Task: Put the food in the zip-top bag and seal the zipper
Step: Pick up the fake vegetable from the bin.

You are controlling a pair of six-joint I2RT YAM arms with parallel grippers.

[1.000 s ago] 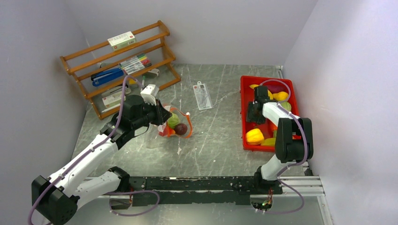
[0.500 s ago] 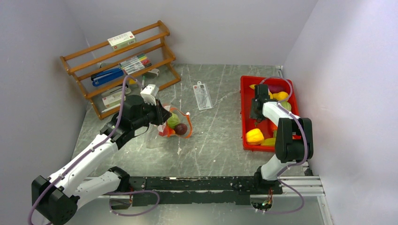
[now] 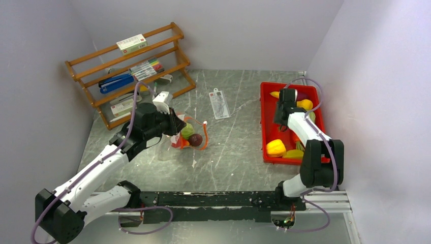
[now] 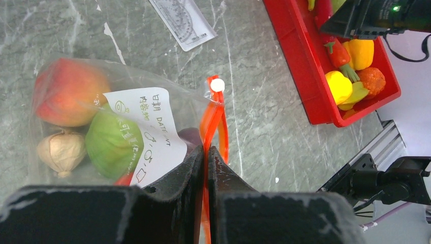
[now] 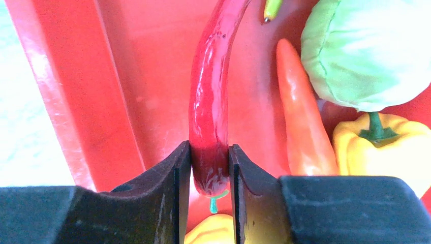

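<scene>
The clear zip-top bag [image 4: 76, 127] lies left of centre on the table [image 3: 189, 134]. It holds a peach ball [image 4: 68, 99], a green ball [image 4: 112, 142], a garlic-like piece [image 4: 61, 151] and a dark purple ball [image 3: 195, 140]. My left gripper [image 4: 205, 152] is shut on the bag's red-orange zipper strip [image 4: 213, 119]. My right gripper [image 5: 209, 162] is shut on the red chili [image 5: 211, 96] over the red tray [image 3: 265, 122]. The tray also holds a yellow pepper [image 3: 276, 148], a green ball [image 5: 366, 51] and an orange carrot-like piece [image 5: 305, 122].
A wooden rack [image 3: 132, 71] with pens and boxes stands at the back left. A flat white printed packet [image 3: 219, 104] lies at the middle back. The tray sits by the right wall. Grey walls close in the table.
My right gripper has moved toward the far end of the tray and risen, with the red chili in it. The left gripper and bag have stayed put.
</scene>
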